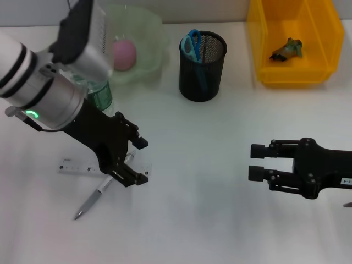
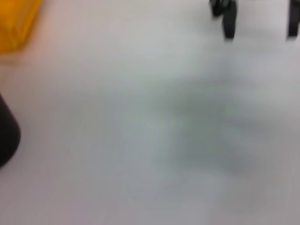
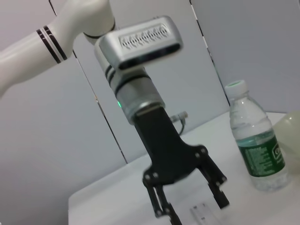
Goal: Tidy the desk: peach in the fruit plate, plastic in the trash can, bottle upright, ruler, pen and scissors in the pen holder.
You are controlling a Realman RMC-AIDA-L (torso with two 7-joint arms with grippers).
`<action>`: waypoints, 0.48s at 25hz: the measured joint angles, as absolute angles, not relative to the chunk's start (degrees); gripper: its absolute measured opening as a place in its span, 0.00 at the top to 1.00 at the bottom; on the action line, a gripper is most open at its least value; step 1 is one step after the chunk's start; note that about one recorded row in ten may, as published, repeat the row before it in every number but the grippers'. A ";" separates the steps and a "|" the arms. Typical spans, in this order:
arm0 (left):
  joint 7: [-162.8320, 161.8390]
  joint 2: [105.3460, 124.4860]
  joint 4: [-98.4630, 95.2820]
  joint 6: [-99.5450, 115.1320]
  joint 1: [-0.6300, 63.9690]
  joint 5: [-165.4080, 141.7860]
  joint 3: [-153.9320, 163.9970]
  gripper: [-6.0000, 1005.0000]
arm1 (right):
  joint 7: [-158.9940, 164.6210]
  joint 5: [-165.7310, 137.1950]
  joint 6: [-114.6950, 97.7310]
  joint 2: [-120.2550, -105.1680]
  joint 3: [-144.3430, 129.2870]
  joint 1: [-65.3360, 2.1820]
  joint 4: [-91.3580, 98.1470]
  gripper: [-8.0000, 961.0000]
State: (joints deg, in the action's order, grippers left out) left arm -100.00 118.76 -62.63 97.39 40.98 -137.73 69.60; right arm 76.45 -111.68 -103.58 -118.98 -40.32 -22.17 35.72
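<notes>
The pen (image 1: 100, 193) lies flat on the white table (image 1: 209, 181), slanted, its pointed tip toward the near edge and its upper end under the left claw (image 1: 133, 161). It crosses the ruler (image 1: 82, 166), which lies flat just beside it, partly hidden by the same claw.

Judging by their look, both are light and stiff. The pen is slim, smooth and likely to roll or slip, so a hold across the middle of its barrel, jaws square to its length, seems safest. The clear ruler is thin and lies flush with the table, so it is probably the harder of the two to lift; a pinch across its narrow width at one end looks the best chance.

The left claw is spread open, fingers pointing down over the spot where pen and ruler meet; the right wrist view shows its two fingers apart with the ruler's end between them.

Behind that arm the bottle (image 3: 255, 140) stands upright. Farther back, the peach (image 1: 125, 53) sits in the fruit plate (image 1: 148, 33), the scissors (image 1: 192, 47) stand in the pen holder (image 1: 202, 69), and a crumpled scrap (image 1: 287, 49) lies in the trash can (image 1: 264, 33).

The right claw (image 1: 256, 162) hovers well apart over bare table, its fingers parted and holding nothing.
</notes>
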 joint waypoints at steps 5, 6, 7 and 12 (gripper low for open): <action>-101.18 118.80 -62.24 96.01 41.76 -139.83 73.50 0.23 | 76.26 -110.12 -103.61 -119.05 -40.28 -22.57 34.34 0.44; -101.18 118.80 -62.24 96.01 41.76 -139.83 73.50 0.23 | 76.10 -109.79 -103.59 -119.06 -40.28 -22.58 34.20 0.44; -101.18 118.80 -62.24 96.01 41.76 -139.83 73.50 0.23 | 75.92 -109.44 -103.56 -119.06 -40.29 -22.58 34.11 0.44; -101.31 119.09 -61.66 92.46 41.69 -139.51 77.47 0.23 | 75.12 -108.73 -102.90 -119.09 -40.26 -22.65 33.21 0.44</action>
State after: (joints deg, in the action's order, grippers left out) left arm -101.31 119.09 -61.66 92.46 41.69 -139.51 77.47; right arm 75.12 -108.73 -102.90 -119.09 -40.26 -22.65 33.21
